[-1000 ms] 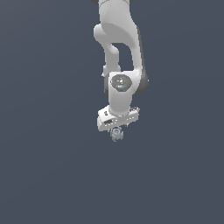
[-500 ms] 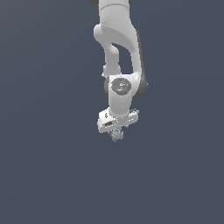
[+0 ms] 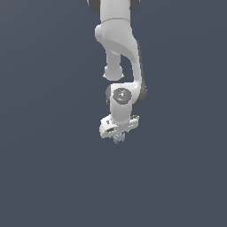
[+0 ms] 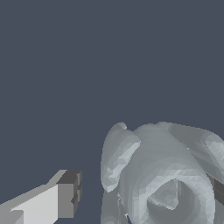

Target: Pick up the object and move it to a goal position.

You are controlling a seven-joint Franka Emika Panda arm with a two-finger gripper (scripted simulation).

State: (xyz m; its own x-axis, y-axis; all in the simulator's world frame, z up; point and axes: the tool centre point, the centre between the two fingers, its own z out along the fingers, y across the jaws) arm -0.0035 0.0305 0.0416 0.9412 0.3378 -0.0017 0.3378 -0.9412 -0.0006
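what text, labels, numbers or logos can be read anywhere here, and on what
None: no view shows any writing.
The white arm, the pincer and the pale grey-blue object between its open fingers are plain, unmarked surfaces.
The dark grey background carries no sign either.

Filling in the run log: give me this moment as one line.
arm: Panda | claw: around object, contact not confirmed | object: pale grey-blue, lumpy, on the surface | one finger apart from it | goal: not visible
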